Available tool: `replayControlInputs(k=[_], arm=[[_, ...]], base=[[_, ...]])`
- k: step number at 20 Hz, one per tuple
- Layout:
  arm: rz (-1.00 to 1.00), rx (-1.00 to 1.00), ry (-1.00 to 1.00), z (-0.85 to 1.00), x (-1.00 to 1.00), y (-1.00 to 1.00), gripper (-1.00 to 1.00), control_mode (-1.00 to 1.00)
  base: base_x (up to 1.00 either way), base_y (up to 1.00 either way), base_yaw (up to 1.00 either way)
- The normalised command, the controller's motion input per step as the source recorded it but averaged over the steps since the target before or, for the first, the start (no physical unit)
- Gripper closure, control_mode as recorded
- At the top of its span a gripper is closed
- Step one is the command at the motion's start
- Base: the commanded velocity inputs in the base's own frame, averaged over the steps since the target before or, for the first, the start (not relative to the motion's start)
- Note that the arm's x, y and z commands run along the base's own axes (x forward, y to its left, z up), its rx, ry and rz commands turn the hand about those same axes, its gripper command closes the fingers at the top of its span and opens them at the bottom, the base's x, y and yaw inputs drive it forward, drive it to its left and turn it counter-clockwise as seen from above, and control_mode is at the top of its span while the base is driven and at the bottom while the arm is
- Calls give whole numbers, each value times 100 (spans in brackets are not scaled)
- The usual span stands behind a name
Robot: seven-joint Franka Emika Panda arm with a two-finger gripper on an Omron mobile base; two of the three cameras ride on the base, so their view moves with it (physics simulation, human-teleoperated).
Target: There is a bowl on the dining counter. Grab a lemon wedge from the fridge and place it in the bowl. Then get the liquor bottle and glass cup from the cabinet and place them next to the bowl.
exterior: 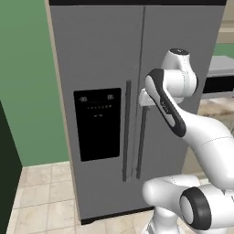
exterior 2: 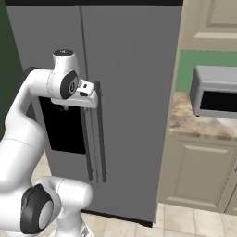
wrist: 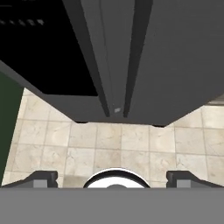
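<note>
The tall grey fridge (exterior: 105, 55) (exterior 2: 134, 69) stands right in front of me with both doors shut. Its black dispenser panel (exterior: 97, 123) is on the left door. My gripper (exterior 2: 95, 92) (exterior: 144, 98) is in front of the upper part of the doors' long handles, not touching them. In the hand view the two handles (wrist: 138, 52) run down the middle, and my gripper (wrist: 116, 177) is open with its fingertips (wrist: 41, 177) far apart and nothing between them. The bowl, dining counter, lemon wedge, liquor bottle and glass cup are out of view.
Right of the fridge a grey microwave (exterior 2: 215, 95) sits on a marbled worktop (exterior 2: 185, 122) over cream cabinet doors (exterior 2: 199, 171), with a cream upper cabinet (exterior 2: 213, 18) above. A green wall (exterior: 27, 91) is to the left. The floor (exterior: 45, 192) is pale tile.
</note>
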Motion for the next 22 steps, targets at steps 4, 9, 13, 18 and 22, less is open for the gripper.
replayControlInputs(k=[4, 9, 13, 18, 22], arm=[[0, 0, 0, 0, 0, 0, -100, 100], [0, 0, 0, 0, 0, 0, -100, 100], [0, 0, 0, 0, 0, 0, -100, 100], [0, 0, 0, 0, 0, 0, -100, 100], [0, 0, 0, 0, 0, 0, -100, 100]], base=[[-34, -37, 0], [-33, -21, 0], [-38, -16, 0], [-39, -16, 0], [-31, -19, 0]])
